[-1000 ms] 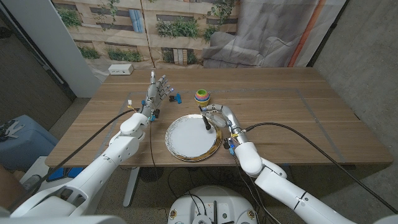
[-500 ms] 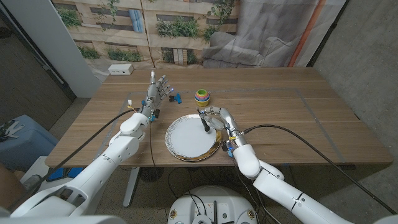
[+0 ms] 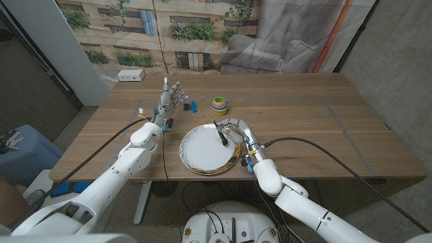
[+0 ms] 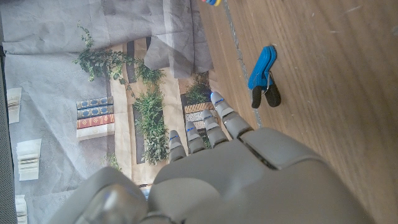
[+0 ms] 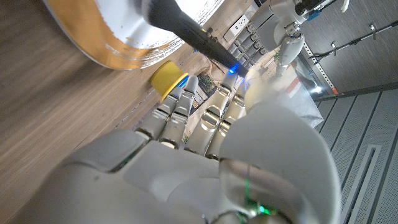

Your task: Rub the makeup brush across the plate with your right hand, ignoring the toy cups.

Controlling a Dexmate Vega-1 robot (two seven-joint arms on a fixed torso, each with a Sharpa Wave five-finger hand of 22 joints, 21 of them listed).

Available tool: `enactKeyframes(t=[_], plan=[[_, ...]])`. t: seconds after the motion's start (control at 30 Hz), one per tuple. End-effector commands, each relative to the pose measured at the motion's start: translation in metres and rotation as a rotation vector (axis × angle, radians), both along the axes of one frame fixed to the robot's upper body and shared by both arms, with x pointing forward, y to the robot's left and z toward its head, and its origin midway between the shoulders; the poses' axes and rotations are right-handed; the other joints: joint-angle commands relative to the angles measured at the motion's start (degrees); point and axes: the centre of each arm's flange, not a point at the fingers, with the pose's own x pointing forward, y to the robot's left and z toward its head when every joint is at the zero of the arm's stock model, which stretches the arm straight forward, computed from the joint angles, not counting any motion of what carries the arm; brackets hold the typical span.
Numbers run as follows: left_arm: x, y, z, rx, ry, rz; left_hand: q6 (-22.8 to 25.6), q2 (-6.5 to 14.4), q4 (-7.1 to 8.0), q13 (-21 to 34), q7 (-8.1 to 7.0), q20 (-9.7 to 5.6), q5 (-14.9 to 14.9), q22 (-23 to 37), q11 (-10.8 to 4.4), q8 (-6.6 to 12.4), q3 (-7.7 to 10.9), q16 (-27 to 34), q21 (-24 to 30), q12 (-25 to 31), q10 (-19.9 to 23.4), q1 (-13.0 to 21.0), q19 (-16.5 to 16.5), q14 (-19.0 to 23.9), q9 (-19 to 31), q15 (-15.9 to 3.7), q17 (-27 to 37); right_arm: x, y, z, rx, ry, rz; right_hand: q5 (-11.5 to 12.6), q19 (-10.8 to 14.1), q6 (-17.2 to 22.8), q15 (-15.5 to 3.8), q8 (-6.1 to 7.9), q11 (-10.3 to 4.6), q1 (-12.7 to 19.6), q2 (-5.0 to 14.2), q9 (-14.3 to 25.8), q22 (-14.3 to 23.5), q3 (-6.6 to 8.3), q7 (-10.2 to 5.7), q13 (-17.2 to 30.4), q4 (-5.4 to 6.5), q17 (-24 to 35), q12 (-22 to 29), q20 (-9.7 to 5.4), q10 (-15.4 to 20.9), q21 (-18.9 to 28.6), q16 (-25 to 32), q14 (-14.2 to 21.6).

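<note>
Brush on plate, mid-rub.
My right hand (image 3: 236,130) holds the makeup brush (image 3: 221,137) tip-down on the plate (image 3: 202,152) to drag it; left hand (image 3: 171,98) waits empty, fingers apart, away from the toy cups (image 3: 219,104).

Rectangular wooden table (image 3: 304,108); printed backdrop of plants and shelved books (image 3: 155,27) behind it; draped grey cloth (image 3: 297,34) (far right); grey panel (image 3: 47,47) at left; grey floor (image 3: 398,202).

Head cam looks down over the whole bench (image 3: 324,115). Wrist cams sit close behind each robot hand; the right one shares the plate (image 3: 202,150) with it.
</note>
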Motion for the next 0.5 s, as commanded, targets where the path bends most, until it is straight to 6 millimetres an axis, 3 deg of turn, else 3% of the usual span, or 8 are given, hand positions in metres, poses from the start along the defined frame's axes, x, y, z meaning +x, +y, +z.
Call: enactKeyframes(t=[0.03, 0.5], plan=[[0.0000, 0.0000, 0.0000, 0.000, 0.000, 0.000, -0.07, 0.82, 0.38, 0.16, -0.48, -0.01, 0.22, 0.26, -0.58, 0.44, -0.05, 0.24, 0.37, 0.42, 0.03, -0.07, 0.46, 0.49, 0.13, -0.81, 0.10, -0.0043, -0.0062, -0.0061, 0.008, 0.017, -0.015, 0.32, 0.02, 1.07, -9.72, 0.26, 0.16, 0.33, 0.29, 0.17, 0.15, -0.24, -0.62, 0.09, 0.04, 0.17, -0.13, -3.91, 0.26, 0.08, 0.34, -0.30], [0.0000, 0.0000, 0.0000, 0.000, 0.000, 0.000, -0.07, 0.82, 0.38, 0.16, -0.48, 0.03, 0.21, 0.27, -0.56, 0.44, -0.05, 0.23, 0.37, 0.41, 0.01, -0.07, 0.47, 0.46, 0.13, -0.78, 0.10, -0.0128, -0.0055, -0.0098, 0.009, 0.025, -0.008, 0.34, 0.02, 1.25, -9.74, 0.14, 0.18, 0.34, 0.32, 0.17, 0.14, -0.31, -0.59, 0.10, 0.05, 0.15, -0.11, -4.06, 0.32, 0.14, 0.35, -0.31]])
